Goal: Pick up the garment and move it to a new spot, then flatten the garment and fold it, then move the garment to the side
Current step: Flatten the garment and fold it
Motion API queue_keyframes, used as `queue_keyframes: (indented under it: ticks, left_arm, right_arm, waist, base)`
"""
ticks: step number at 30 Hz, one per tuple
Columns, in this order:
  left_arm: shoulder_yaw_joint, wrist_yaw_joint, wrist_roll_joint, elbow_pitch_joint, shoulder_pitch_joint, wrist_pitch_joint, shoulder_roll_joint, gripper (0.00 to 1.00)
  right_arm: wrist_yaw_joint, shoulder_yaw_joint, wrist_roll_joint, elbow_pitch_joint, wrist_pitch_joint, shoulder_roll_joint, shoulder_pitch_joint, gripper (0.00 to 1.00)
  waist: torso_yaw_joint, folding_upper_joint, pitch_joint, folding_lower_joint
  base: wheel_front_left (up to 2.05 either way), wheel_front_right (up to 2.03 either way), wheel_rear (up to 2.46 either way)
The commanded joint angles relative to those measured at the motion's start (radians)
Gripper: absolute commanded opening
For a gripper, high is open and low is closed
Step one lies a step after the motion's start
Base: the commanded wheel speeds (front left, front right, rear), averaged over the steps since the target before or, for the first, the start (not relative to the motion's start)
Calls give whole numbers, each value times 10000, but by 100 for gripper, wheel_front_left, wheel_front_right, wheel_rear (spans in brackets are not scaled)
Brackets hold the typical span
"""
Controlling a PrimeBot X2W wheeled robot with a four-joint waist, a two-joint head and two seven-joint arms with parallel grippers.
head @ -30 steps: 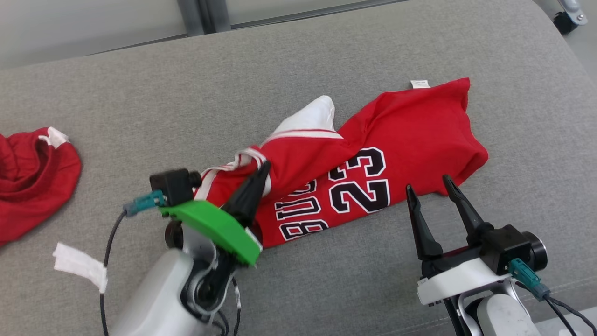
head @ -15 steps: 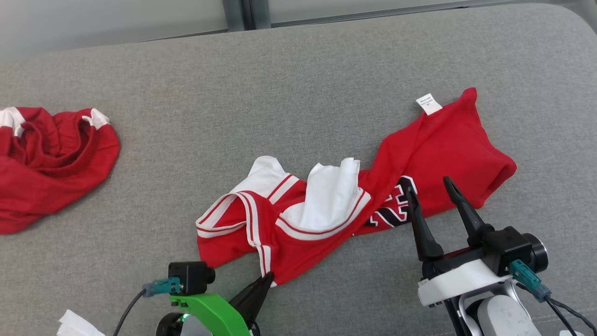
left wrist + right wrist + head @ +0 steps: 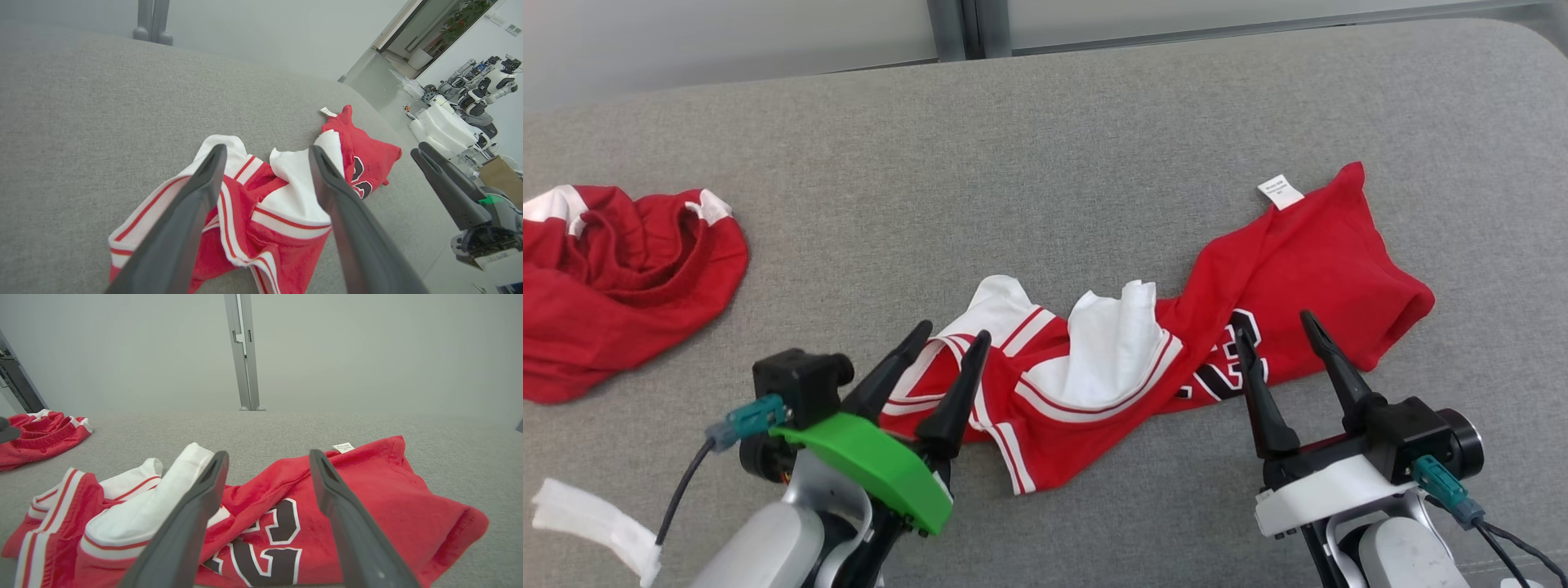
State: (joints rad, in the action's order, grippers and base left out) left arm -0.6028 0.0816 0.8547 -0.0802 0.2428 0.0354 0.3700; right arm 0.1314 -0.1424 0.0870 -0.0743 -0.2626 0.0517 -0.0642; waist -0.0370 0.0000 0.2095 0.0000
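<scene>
A grey fabric cushion (image 3: 1094,147) is stretching across the scene, with a pale wall and a metal post (image 3: 968,28) standing behind it. The red jersey (image 3: 1290,278) is lying crumpled near the front middle of the cushion. Its white-trimmed end is bunching toward the left, and its plain red end, with a white label (image 3: 1281,190), is pointing right. The left gripper (image 3: 952,333) is hovering at the trimmed end with its jaws standing apart, gripping nothing. The right gripper (image 3: 1274,322) is hanging over the black number on the jersey, jaws likewise spread and empty. Another red garment (image 3: 621,294) is sitting in a heap well apart at the far left. A white strip (image 3: 588,518) is lying near the front left corner.
</scene>
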Motion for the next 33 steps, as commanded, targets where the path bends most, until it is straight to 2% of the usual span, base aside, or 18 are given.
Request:
queue_keyframes:
  ticks: [1, 7, 13, 18, 25, 33]
  left_arm:
    - [-110, 33, -326, 170, 380, 105, 112, 100]
    - [-953, -388, -1067, 1722, 2018, 696, -517, 100]
    - [-1808, -834, -1579, 3912, 3417, 1165, -1479, 100]
    - [-2166, -1036, -1957, 5633, 4302, 1010, -2139, 100]
    - [-2516, -1252, -2182, 7360, 4964, 884, -2621, 100]
    - [-2881, -1238, -2420, 8883, 5421, 677, -2957, 100]
  right_arm:
    - [-14, -57, -47, -38, -34, 20, 13, 100]
    - [-14, -322, 51, -38, -34, 15, -219, 100]
    - [-14, -298, 10, 40, -34, 74, -331, 100]
    - [-14, -303, -18, 81, -34, 74, -446, 100]
    - [-14, -302, -47, 99, -34, 65, -469, 100]
    - [-14, -353, -100, 83, -34, 73, -524, 100]
  waist:
    - [-24, 0, -13, 0]
    - [-242, 0, 120, 0]
    - [-495, 0, 490, 0]
    - [-689, 0, 771, 0]
    - [-808, 0, 936, 0]
    - [-731, 0, 1036, 0]
  base:
    - [0, 0, 0]
    - [0, 0, 0]
    - [0, 0, 0]
    - [0, 0, 0]
    - [0, 0, 0]
    - [0, 0, 0]
